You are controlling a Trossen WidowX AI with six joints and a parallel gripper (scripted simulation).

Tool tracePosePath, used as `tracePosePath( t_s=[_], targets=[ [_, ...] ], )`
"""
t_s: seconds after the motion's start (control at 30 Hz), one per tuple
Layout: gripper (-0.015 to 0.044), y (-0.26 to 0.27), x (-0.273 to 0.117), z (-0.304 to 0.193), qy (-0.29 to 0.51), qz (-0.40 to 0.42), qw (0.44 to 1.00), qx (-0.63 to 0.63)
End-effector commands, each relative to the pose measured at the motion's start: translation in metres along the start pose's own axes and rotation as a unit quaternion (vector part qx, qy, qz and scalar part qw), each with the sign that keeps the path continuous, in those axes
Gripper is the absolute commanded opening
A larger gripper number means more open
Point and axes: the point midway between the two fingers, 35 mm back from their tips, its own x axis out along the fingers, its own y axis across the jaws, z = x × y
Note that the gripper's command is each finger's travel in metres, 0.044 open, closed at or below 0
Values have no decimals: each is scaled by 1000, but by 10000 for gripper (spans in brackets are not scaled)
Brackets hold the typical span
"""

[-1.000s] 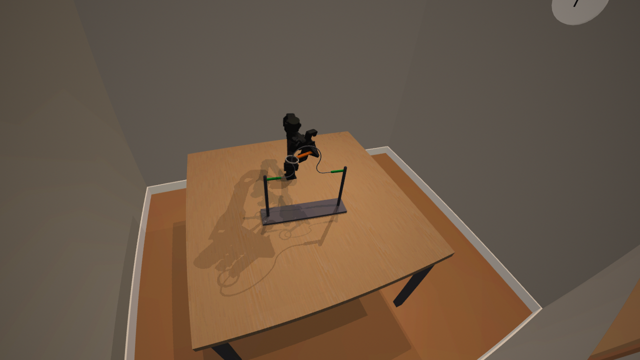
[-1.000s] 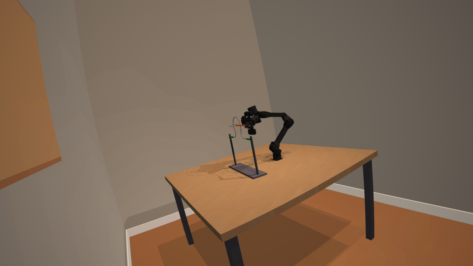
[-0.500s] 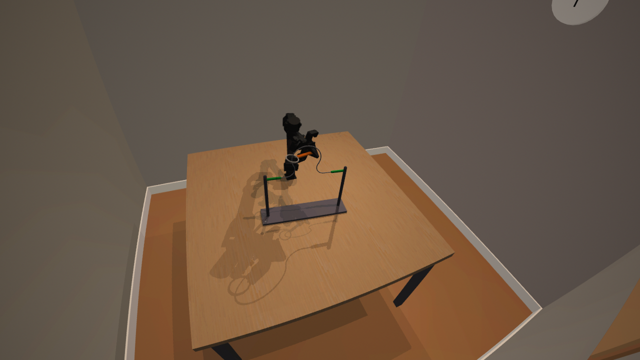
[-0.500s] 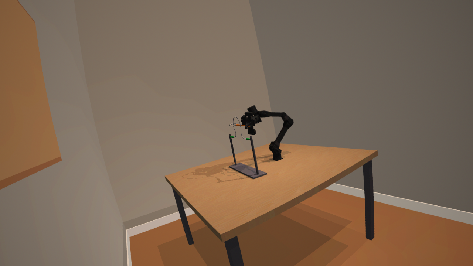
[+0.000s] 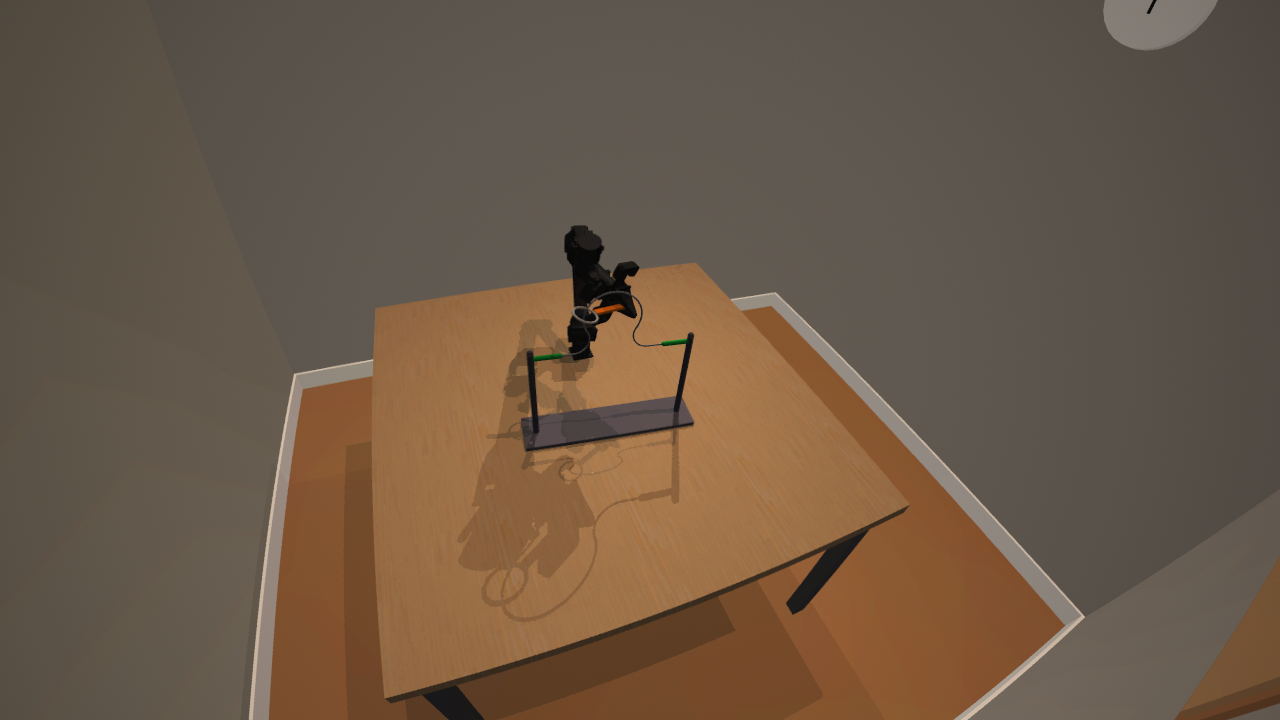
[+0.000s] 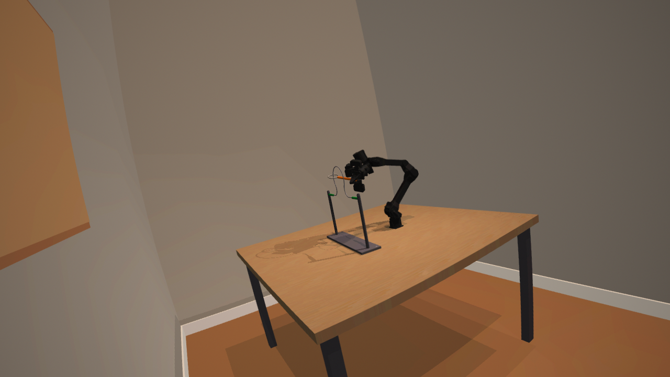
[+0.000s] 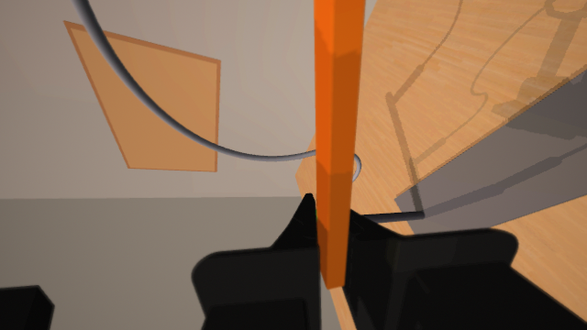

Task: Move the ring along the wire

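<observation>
My gripper (image 5: 624,307) (image 6: 353,179) (image 7: 314,199) is shut on the orange handle (image 5: 608,308) (image 6: 343,178) (image 7: 337,115). The pale ring (image 5: 572,311) (image 6: 329,177) at its far end is around the thin grey wire (image 5: 640,315) (image 6: 344,186) (image 7: 158,110), on the left, rising side of its high arch in the top view. The ring lies nearly flat; I cannot tell whether it touches the wire. The left green part (image 5: 547,357) (image 6: 331,195) is below the ring; the right green part (image 5: 674,342) (image 6: 354,197) is across the arch. The wrist view does not show the ring.
The left post (image 5: 533,394) (image 6: 332,214) and right post (image 5: 683,376) (image 6: 363,222) stand on a grey base (image 5: 608,422) (image 6: 351,242). The base rests on the wooden table (image 5: 760,501) (image 6: 375,286). The arm reaches in from behind the wire, with its gripper close to the arch.
</observation>
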Motion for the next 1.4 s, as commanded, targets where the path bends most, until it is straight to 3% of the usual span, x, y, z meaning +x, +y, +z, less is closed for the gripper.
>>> tracePosePath(
  t_s=[0.0,1.37],
  targets=[
    [-150,3,-1,2,-5,-3,1000,-15],
    [-150,-12,0,4,-24,-82,987,-136]
  ],
)
